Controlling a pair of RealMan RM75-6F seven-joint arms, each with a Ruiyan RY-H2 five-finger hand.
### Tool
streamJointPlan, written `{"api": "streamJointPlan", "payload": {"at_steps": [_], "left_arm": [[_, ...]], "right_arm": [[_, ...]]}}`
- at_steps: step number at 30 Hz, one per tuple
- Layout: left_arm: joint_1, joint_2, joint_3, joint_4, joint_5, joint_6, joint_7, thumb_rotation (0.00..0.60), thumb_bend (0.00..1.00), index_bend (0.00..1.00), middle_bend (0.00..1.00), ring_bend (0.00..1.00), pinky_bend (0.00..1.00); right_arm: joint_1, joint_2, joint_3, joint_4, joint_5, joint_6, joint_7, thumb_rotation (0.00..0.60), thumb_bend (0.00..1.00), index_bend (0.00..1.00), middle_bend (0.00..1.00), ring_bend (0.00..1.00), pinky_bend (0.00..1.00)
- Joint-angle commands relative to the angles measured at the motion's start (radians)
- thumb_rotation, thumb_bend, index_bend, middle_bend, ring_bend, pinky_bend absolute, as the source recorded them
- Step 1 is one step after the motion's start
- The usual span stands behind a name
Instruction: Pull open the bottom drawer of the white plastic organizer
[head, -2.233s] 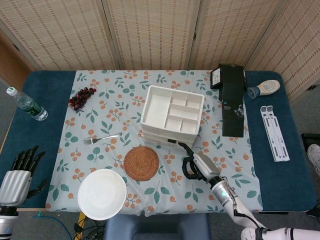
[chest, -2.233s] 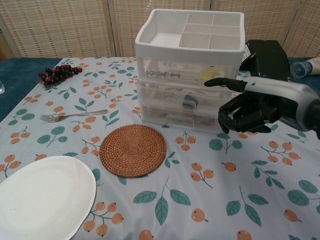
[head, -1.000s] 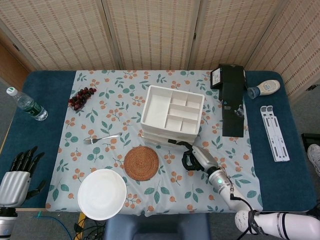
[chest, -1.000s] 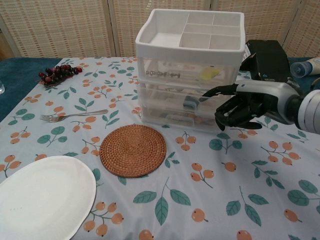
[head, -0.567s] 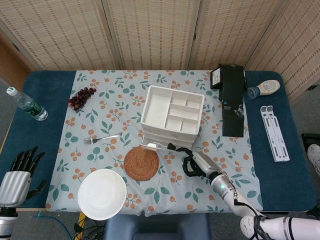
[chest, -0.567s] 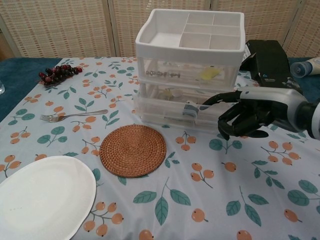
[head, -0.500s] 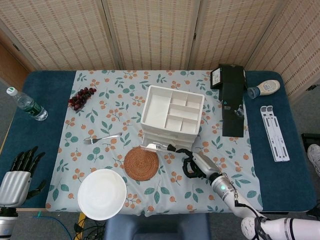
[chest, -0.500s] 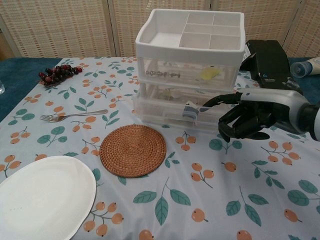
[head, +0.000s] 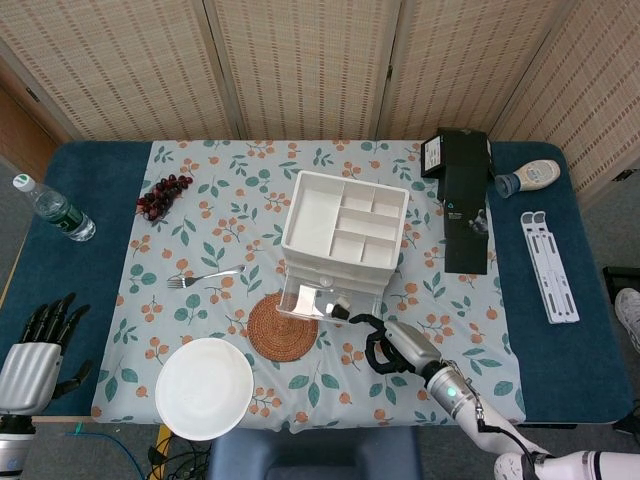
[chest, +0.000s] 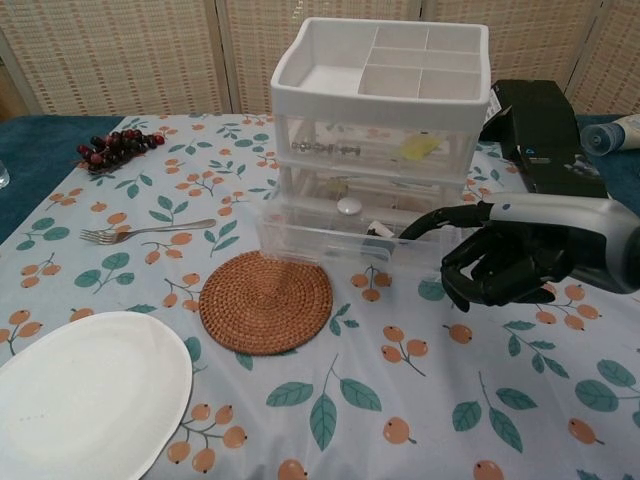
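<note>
The white plastic organizer (head: 345, 225) (chest: 378, 110) stands mid-table with an open compartment tray on top. Its clear bottom drawer (head: 316, 299) (chest: 320, 238) juts out toward me, over the far edge of the woven coaster; small items lie inside. My right hand (head: 386, 346) (chest: 505, 262) is at the drawer's front right. One finger reaches out and hooks the drawer front, the others are curled in. My left hand (head: 42, 335) hangs off the table's near left corner, fingers spread, holding nothing.
A round woven coaster (head: 280, 328) (chest: 265, 302) lies just in front of the drawer. Near left is a white plate (head: 204, 388) (chest: 85, 390). A fork (chest: 145, 231), grapes (chest: 118, 145) and a water bottle (head: 55, 210) sit left. A black box (chest: 540, 125) stands right of the organizer.
The right hand has drawn back toward me, and the bottom drawer has slid out with it, from nearly flush to well out over the coaster's edge. The left hand is unchanged.
</note>
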Motion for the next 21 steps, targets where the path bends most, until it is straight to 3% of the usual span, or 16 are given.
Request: {"api": "streamJointPlan", "payload": {"at_steps": [1, 21], "left_arm": [[0.000, 0.000, 0.000, 0.001, 0.001, 0.000, 0.000, 0.600, 0.29, 0.11, 0.00, 0.02, 0.06], [0.001, 0.001, 0.002, 0.000, 0.003, 0.002, -0.001, 0.600, 0.29, 0.11, 0.00, 0.02, 0.06]], "right_arm": [[-0.005, 0.005, -0.007, -0.009, -0.011, 0.001, 0.003, 0.600, 0.58, 0.17, 0.65, 0.84, 0.89], [-0.028, 0.041, -0.051, -0.051, -0.085, 0.007, 0.014, 0.600, 0.58, 0.17, 0.65, 0.84, 0.89]]}}
